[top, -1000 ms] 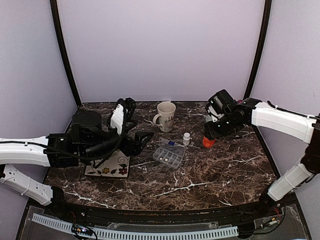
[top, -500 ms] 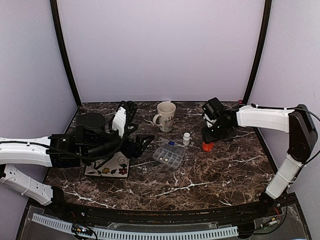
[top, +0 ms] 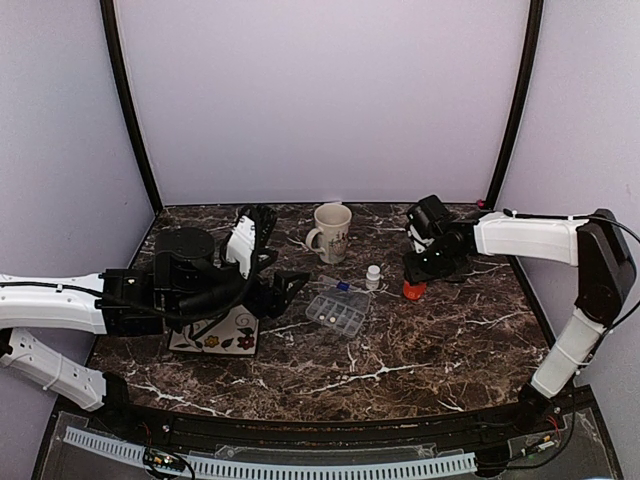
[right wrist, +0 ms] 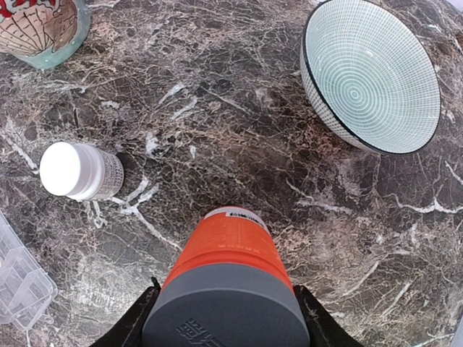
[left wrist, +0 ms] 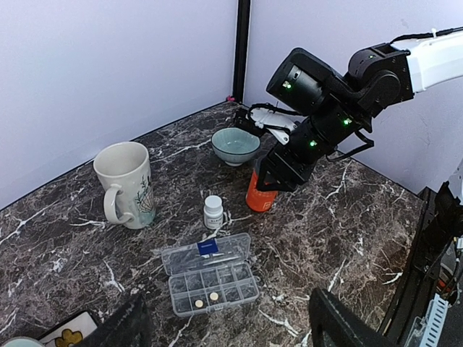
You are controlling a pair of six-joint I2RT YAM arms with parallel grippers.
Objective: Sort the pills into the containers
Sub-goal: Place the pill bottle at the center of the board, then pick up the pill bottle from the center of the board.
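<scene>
Holding, right gripper (right wrist: 226,322): jaws clamped on either side of the grey cap of the orange bottle (right wrist: 228,249), which is upright. Judged a grasp for lifting or uncapping.
Left gripper (left wrist: 231,332): jaws wide apart with nothing between them, facing the organiser box. Judged on standby.
Organiser box (left wrist: 210,278): lid folded back, positioned between both arms so the compartments stay reachable.
Pills (left wrist: 213,296): two pellets lie in the near row.
Writing: embossed cap lettering is cut off; blue tag (left wrist: 207,247) is unreadable.
</scene>
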